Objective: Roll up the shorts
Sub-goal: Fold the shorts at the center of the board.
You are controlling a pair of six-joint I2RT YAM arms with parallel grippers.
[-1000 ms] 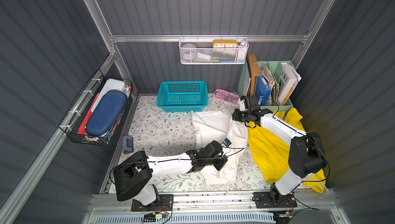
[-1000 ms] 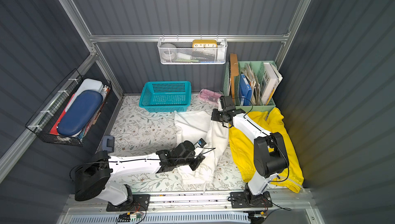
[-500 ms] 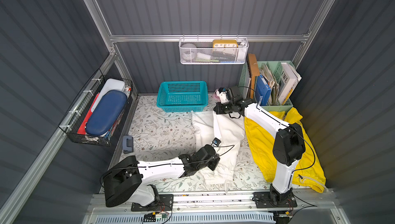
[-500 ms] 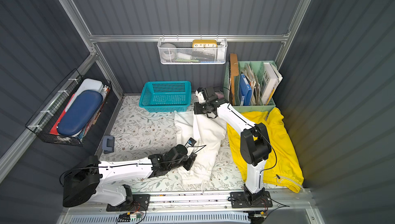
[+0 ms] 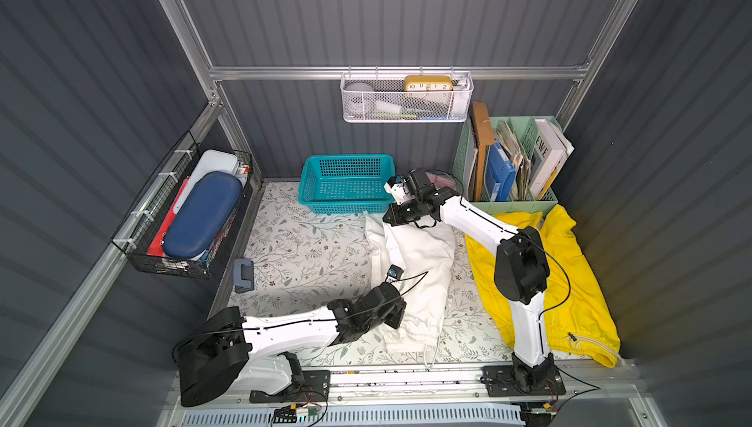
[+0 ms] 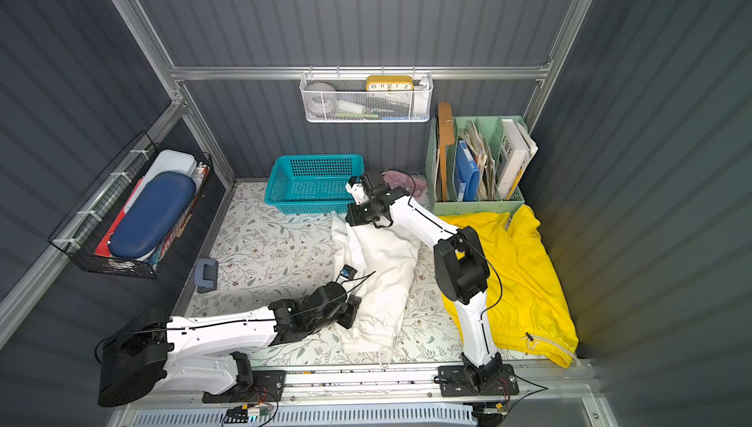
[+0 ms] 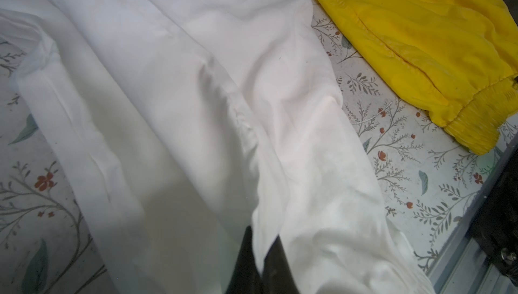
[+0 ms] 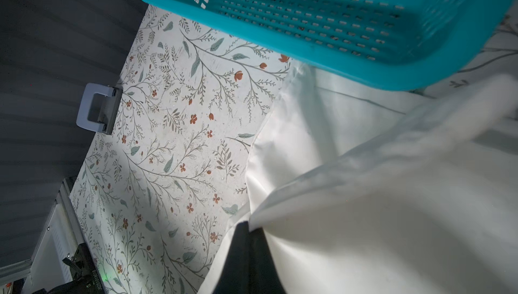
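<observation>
Cloth edges of white shorts [image 5: 419, 254] sit pinched in left hand [image 7: 261, 250] and right hand [image 8: 250, 230], bare mat [image 5: 301, 250] beside

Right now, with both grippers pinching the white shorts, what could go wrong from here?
The right gripper holds the white shorts at their far edge, right beside the teal basket; pulling that way could nudge the basket. Both it and the left gripper pinch only a thin bit of cloth, so an edge may slip out and the fold collapse. The drawstring trails toward the front rail and might snag.
</observation>
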